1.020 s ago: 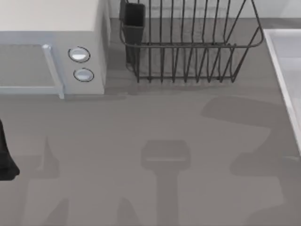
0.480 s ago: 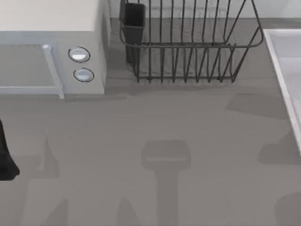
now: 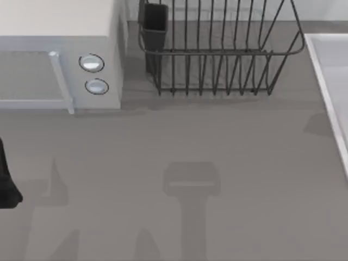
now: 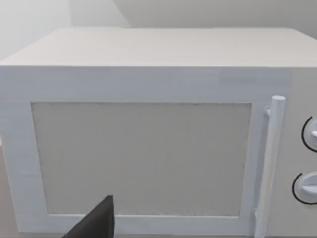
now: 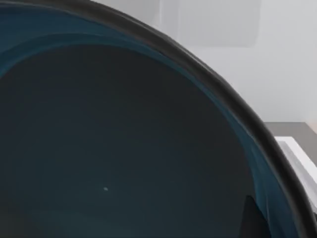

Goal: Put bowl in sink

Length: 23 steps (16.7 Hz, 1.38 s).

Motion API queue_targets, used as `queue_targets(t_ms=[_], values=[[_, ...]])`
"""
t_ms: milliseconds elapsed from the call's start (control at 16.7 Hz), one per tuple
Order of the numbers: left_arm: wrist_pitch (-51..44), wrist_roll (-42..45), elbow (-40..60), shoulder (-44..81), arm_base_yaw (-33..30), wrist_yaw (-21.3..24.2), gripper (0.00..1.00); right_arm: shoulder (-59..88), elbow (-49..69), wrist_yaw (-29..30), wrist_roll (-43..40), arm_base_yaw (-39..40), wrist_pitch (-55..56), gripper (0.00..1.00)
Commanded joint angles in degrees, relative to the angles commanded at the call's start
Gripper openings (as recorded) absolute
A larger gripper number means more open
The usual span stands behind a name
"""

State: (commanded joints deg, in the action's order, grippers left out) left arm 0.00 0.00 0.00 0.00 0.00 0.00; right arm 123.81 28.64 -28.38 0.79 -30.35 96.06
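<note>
**Bowl close against the right wrist camera, sink at the table's right edge**

Only one finger of each arm's jaws is in sight, so whether they stand apart or together cannot be told. In the right wrist view the round blue bowl with its dark teal-grey inside sits very close to the lens, its dark rim curving across, with a strip of the pale white-grey rectangular sink beyond that rim. From above, the sink's light raised rim runs along the table's right edge, just right of the black wire dish rack. A white box-shaped microwave stands at the far left. The left arm is parked at the left edge, facing the microwave's door.
</note>
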Motion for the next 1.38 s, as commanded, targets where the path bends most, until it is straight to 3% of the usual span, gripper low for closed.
queue_targets(t_ms=[420,1200,1380], values=[[0.0,0.0,0.0,0.0,0.0,0.0,1.0,3.2,-0.6,0.2,0.0,0.1,3.3,0.0],[0.0,0.0,0.0,0.0,0.0,0.0,1.0,3.2,-0.6,0.2,0.0,0.1,3.3,0.98],[0.0,0.0,0.0,0.0,0.0,0.0,1.0,3.2,-0.6,0.2,0.0,0.1,3.3,1.0]])
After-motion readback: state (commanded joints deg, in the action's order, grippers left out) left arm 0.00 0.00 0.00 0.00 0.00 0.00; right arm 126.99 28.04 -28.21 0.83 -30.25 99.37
